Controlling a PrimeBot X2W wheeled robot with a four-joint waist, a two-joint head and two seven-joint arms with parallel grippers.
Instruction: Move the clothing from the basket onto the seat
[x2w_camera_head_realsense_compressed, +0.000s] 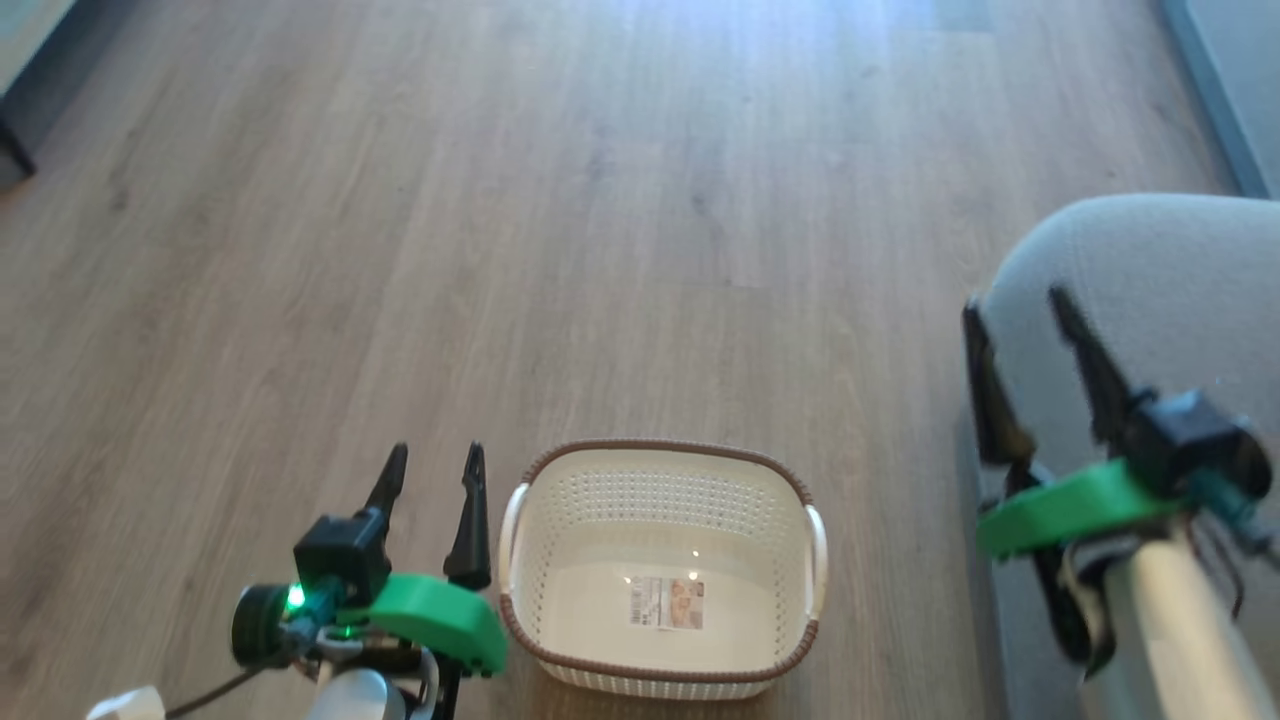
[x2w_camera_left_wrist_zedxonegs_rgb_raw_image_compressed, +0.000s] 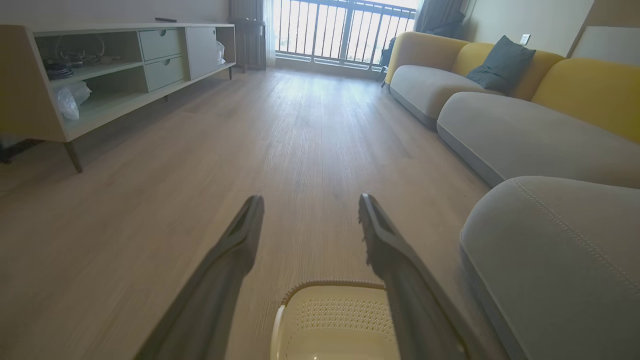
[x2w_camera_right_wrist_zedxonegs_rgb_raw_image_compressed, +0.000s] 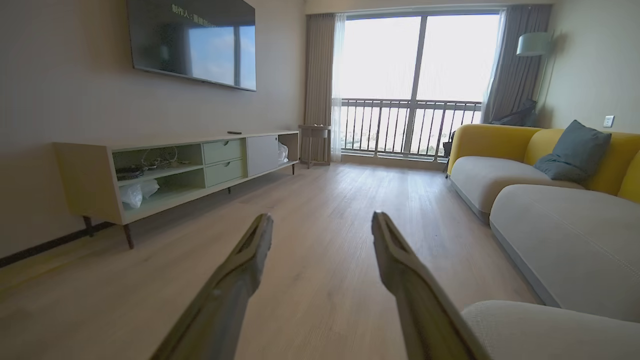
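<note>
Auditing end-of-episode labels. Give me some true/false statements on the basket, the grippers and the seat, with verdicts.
1. The basket holds red clothing. False: its bottom is bare apart from a paper label.
2. The left gripper is open and holds nothing. True.
3. The right gripper is shut on a garment. False: its fingers stand apart with nothing between them.
4. The basket stands on the wood floor, to the left of the grey seat in the head view. True.
5. The left gripper reaches inside the basket. False: it is outside, beside the basket's left handle.
</note>
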